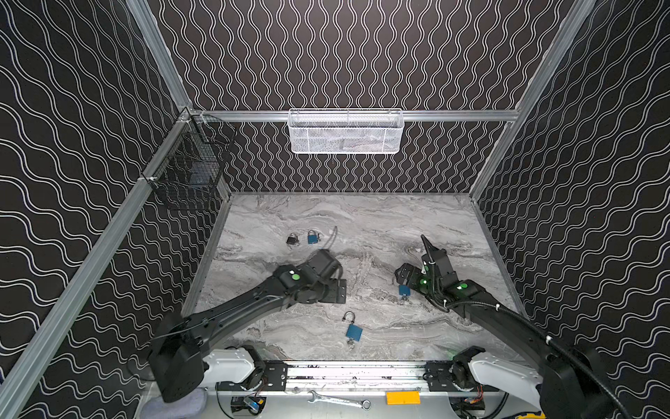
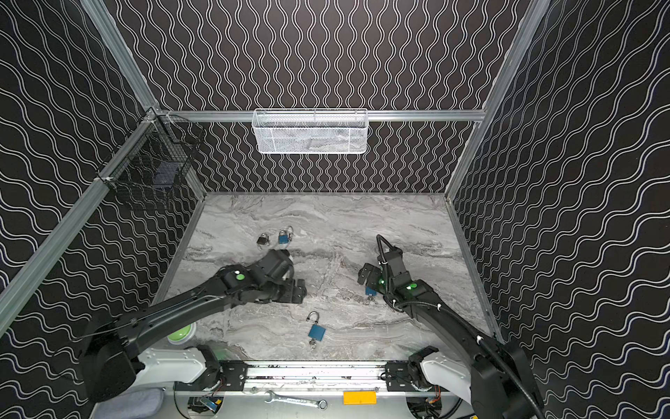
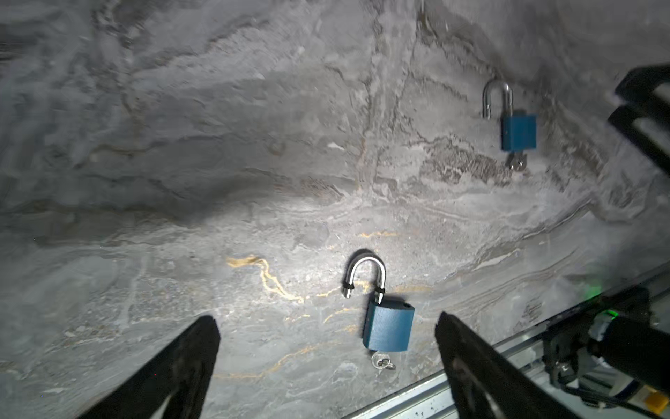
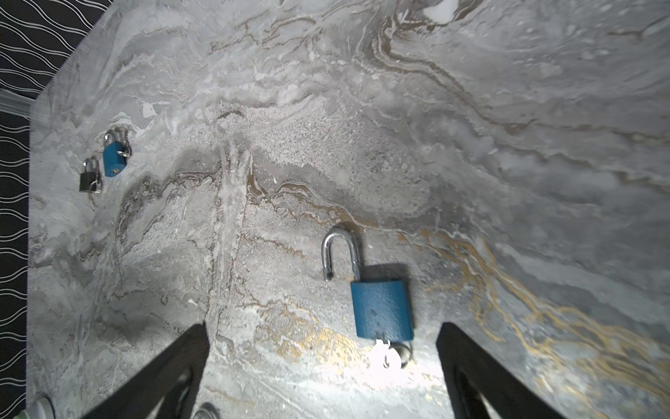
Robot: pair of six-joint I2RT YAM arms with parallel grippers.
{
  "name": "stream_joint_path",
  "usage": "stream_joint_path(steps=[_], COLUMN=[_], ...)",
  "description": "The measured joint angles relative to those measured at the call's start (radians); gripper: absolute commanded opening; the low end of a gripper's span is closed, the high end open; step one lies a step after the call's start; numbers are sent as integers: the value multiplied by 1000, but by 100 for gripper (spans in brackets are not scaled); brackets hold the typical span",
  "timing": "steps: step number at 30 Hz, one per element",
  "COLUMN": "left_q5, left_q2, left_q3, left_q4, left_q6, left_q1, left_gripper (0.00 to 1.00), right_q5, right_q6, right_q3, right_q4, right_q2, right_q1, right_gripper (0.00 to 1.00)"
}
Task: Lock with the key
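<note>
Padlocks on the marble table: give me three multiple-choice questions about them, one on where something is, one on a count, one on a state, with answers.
1. Where does the black padlock lie?
A. beside the small blue padlock, toward the back left of the table
B. at the near right corner
C. against the back wall

2. How many blue padlocks are on the table?
A. one
B. two
C. three

3. The front blue padlock has its shackle:
A. shut
B. open
C. missing

Answers:
1 A: both top views show the pair side by side at the back left.
2 C: the small one, the blue padlock by the right arm and the front one.
3 B: in the left wrist view one shackle leg is out of the body.
</note>
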Motion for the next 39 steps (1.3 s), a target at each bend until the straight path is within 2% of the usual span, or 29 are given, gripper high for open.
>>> stream_joint_path(steps=[9,15,22,39], left_q5=[-23,-22,-6,-5], left_q2=[180,258,335,485], left_q3=[55,78,93,153], left_q4=[-19,-16,-7,-7], left_q6=[-23,-38,-37,-40], left_q1=[-197,-266,-314,-335], left_gripper=[95,93,90,85], right_q5=[-13,-20,-24,-43], right_q6=[40,67,89,98], right_q3=[-61,-104,-147,-183], right_q4=[-71,-119,-159,-219], right_q2=[-141,-246,-326,-426], right_q1=[-28,-31,-31,-31], right_gripper=[100,100,100,100])
